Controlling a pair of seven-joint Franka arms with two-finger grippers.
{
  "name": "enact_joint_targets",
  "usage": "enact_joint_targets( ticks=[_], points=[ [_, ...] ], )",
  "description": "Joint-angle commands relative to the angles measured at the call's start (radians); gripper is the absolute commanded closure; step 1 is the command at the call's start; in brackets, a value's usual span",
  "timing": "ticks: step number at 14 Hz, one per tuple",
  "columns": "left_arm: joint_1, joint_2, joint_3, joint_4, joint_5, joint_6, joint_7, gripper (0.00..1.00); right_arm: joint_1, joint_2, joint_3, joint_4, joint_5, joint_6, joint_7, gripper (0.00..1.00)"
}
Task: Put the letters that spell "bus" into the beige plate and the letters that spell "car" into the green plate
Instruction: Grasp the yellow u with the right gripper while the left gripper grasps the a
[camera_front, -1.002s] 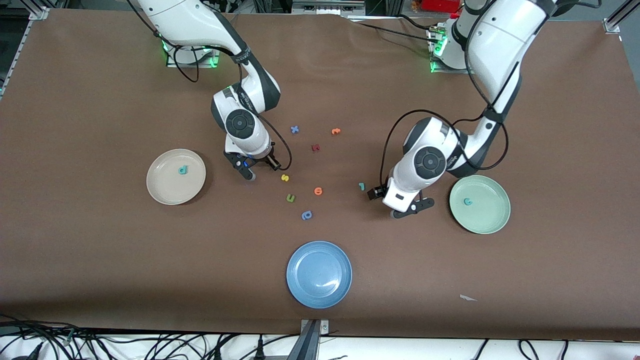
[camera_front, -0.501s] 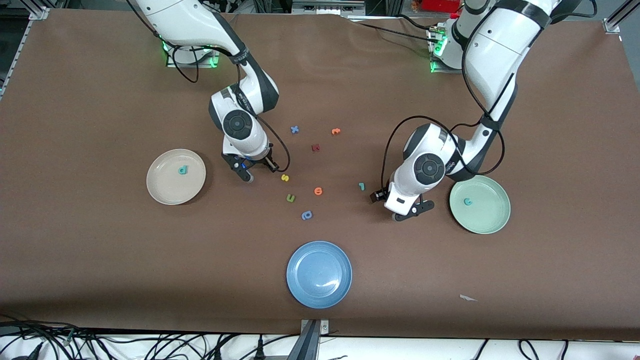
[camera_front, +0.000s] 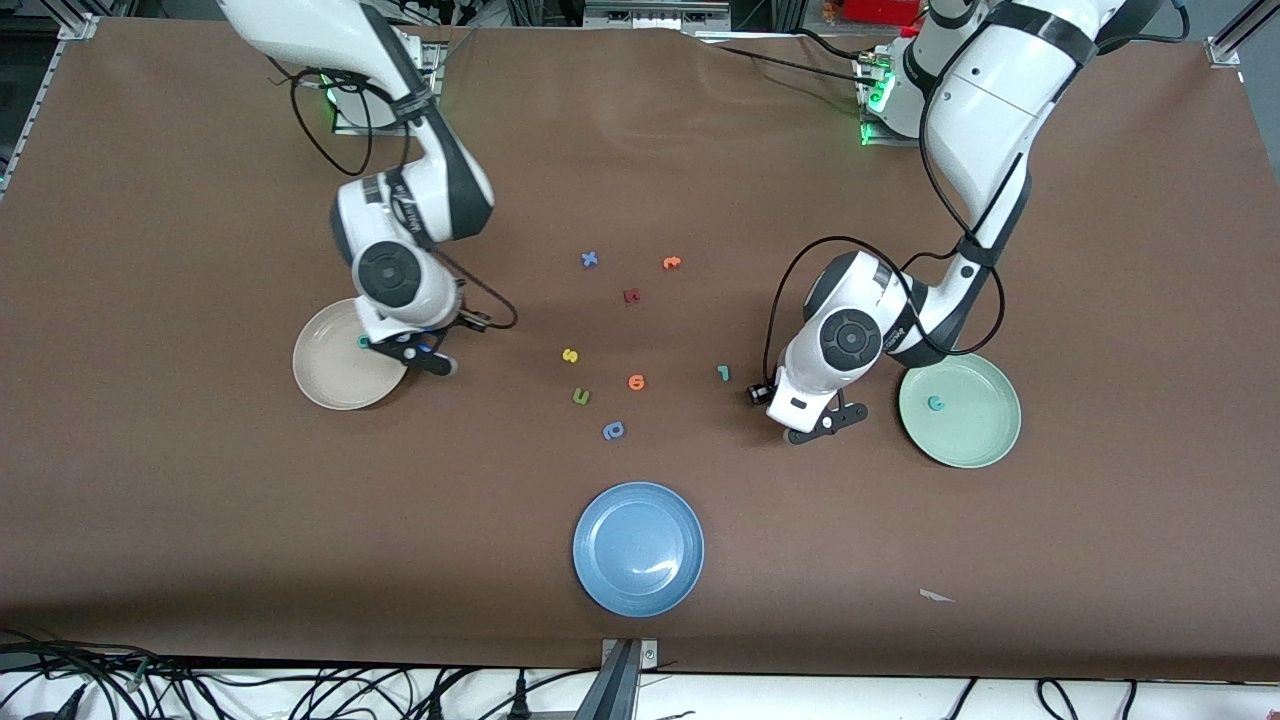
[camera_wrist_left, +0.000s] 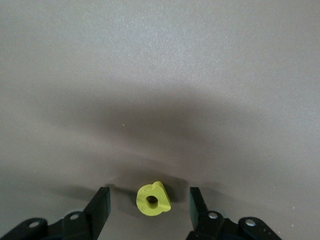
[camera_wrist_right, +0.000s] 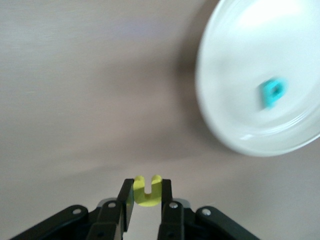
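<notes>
My right gripper (camera_front: 420, 355) is shut on the yellow u (camera_wrist_right: 147, 192) and hangs over the table just off the rim of the beige plate (camera_front: 335, 385). In that plate (camera_wrist_right: 235, 65) lies the teal b (camera_wrist_right: 273, 92). My left gripper (camera_wrist_left: 148, 207) is low over the table beside the green plate (camera_front: 975, 425) and open, with the yellow a (camera_wrist_left: 153, 199) between its fingers (camera_wrist_left: 100, 210) and a gap on each side. The left hand (camera_front: 805, 415) hides the a in the front view. The teal c (camera_front: 935, 403) lies in the green plate. The yellow s (camera_front: 570, 355) and the teal r (camera_front: 723, 373) lie mid-table.
Other loose letters lie mid-table: a green u (camera_front: 581, 397), an orange one (camera_front: 636, 382), a blue p (camera_front: 613, 431), a blue x (camera_front: 589, 259), another orange one (camera_front: 671, 263) and a red one (camera_front: 631, 295). A blue plate (camera_front: 638, 548) stands nearest the front camera.
My right arm has swung from beside the yellow s to the beige plate's rim, gripper shut. My left gripper's fingers have narrowed; that arm has hardly moved.
</notes>
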Motion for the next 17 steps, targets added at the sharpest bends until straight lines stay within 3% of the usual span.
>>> enact_joint_targets(
  ticks=[1,3,5,10,13,17],
  points=[
    [-0.014,0.018,0.001,0.028,0.032,-0.002,-0.027,0.3,0.003,-0.014,-0.089,-0.031,0.001,-0.044,-0.214,0.88],
    [-0.015,0.03,0.001,0.031,0.032,-0.002,-0.039,0.36,-0.003,-0.009,-0.152,-0.045,0.009,-0.049,-0.35,0.88],
    [-0.015,0.03,0.001,0.031,0.033,-0.002,-0.039,0.43,-0.031,-0.003,-0.163,-0.048,0.009,-0.051,-0.397,0.88],
    [-0.015,0.03,0.001,0.031,0.032,-0.002,-0.047,0.69,-0.207,0.052,-0.162,-0.043,0.009,-0.034,-0.633,0.88],
    [-0.015,0.027,0.003,0.032,0.033,-0.003,-0.052,0.88,-0.217,0.058,-0.16,-0.04,0.009,-0.037,-0.644,0.88],
    [0.003,-0.013,0.003,0.035,0.039,-0.014,-0.046,0.96,-0.201,0.058,-0.148,0.006,0.009,-0.064,-0.632,0.88]
  ],
)
